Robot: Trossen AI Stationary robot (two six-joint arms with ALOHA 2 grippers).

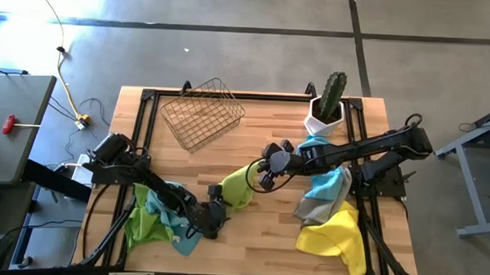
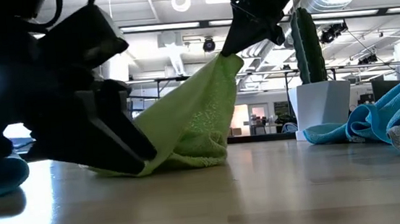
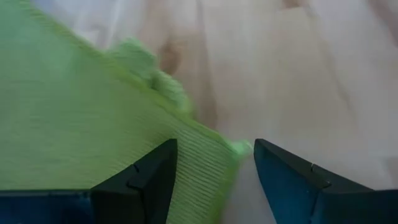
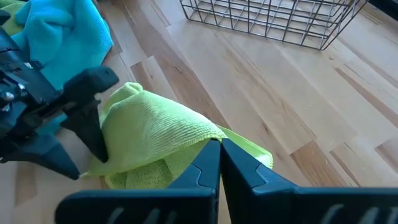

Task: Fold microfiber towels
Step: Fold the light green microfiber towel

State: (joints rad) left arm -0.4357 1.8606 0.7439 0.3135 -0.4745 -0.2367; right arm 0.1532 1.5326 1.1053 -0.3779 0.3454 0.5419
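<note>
A lime green towel (image 1: pixel 237 186) lies mid-table with one part raised; it also shows in the low view (image 2: pixel 193 120). My right gripper (image 4: pixel 219 144) is shut on its raised part and also shows in the high view (image 1: pixel 257 177). My left gripper (image 3: pixel 214 146) is open and low at the towel's near-left corner (image 3: pixel 239 148), with the cloth between its fingers. My left arm lies over a heap of one lime green towel (image 1: pixel 142 225) and one light blue towel (image 1: pixel 175 225). At the right lie a light blue (image 1: pixel 331 183), a grey (image 1: pixel 314 208) and a yellow towel (image 1: pixel 337 236). My left gripper is open over the towel's low corner, coming in low from the table's left. One finger (image 3: pixel 146 177) lies over the cloth by its edge; I cannot tell whether it touches. The corner lies on the table. My right gripper pinches a raised bunch of the lime towel (image 4: pixel 202 134) between its two shut fingers, from above and from the table's right. The cloth slopes down from the fingers like a tent, fairly taut. Its lower part (image 2: pixel 189 156) rests on the table.
A wire basket (image 1: pixel 201 111) stands at the far middle. A cactus in a white pot (image 1: pixel 328 104) stands at the far right, with another bit of light blue cloth (image 1: pixel 314 144) in front of it. Bare wood (image 1: pixel 258 236) lies near the front edge.
</note>
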